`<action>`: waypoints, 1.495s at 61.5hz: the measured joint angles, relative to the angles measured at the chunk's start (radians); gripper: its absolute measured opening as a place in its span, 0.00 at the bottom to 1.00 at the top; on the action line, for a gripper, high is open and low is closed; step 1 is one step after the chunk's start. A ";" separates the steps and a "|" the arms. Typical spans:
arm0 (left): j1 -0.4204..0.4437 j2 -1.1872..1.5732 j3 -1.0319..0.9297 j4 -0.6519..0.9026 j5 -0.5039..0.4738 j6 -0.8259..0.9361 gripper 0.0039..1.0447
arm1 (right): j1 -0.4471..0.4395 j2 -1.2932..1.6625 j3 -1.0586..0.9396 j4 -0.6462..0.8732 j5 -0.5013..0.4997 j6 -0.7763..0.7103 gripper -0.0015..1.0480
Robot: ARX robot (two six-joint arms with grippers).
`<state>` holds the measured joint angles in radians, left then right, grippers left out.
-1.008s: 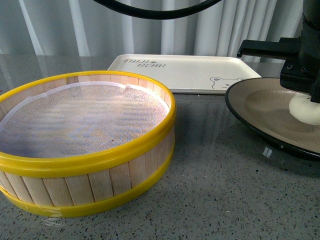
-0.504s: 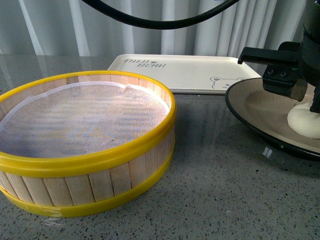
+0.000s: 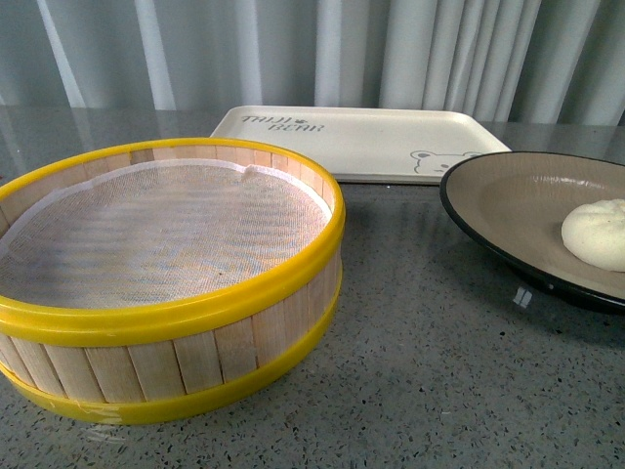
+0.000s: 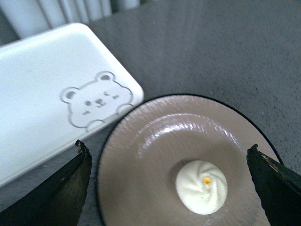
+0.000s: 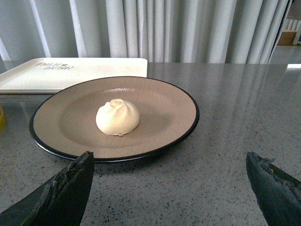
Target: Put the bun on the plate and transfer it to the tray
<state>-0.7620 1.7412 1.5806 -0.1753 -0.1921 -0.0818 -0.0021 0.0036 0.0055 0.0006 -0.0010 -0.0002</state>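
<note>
Bun (image 3: 598, 234) sits on plate (image 3: 508, 200); tray (image 3: 361, 142) at plate's 11 o'clock. Left claw (image 4: 167, 146) and right claw (image 5: 168, 155) both spread apart, empty.

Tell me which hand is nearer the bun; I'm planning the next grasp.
Left, probably. The left hand hangs open above the bun; the right hand is open, low, just outside the rim of the plate.
</note>
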 joint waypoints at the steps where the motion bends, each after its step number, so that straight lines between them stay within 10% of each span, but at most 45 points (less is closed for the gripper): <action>1: 0.008 -0.026 -0.025 0.014 -0.013 0.006 0.94 | 0.000 0.000 0.000 0.000 0.000 0.000 0.92; 33: 0.243 -0.663 -0.675 0.051 -0.157 0.072 0.93 | 0.000 0.000 0.000 0.000 0.000 0.000 0.92; 44: 0.397 -0.850 -0.983 0.477 -0.146 0.077 0.62 | 0.000 0.000 0.000 0.000 0.000 0.000 0.92; 66: 0.565 -1.057 -1.292 0.562 0.008 0.074 0.03 | 0.000 0.000 0.000 0.000 0.000 0.000 0.92; 92: 0.741 -1.254 -1.466 0.544 0.186 0.077 0.04 | 0.000 0.000 0.000 0.000 0.000 0.000 0.92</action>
<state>-0.0208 0.4870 0.1150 0.3687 -0.0059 -0.0044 -0.0021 0.0036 0.0055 0.0006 -0.0010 -0.0002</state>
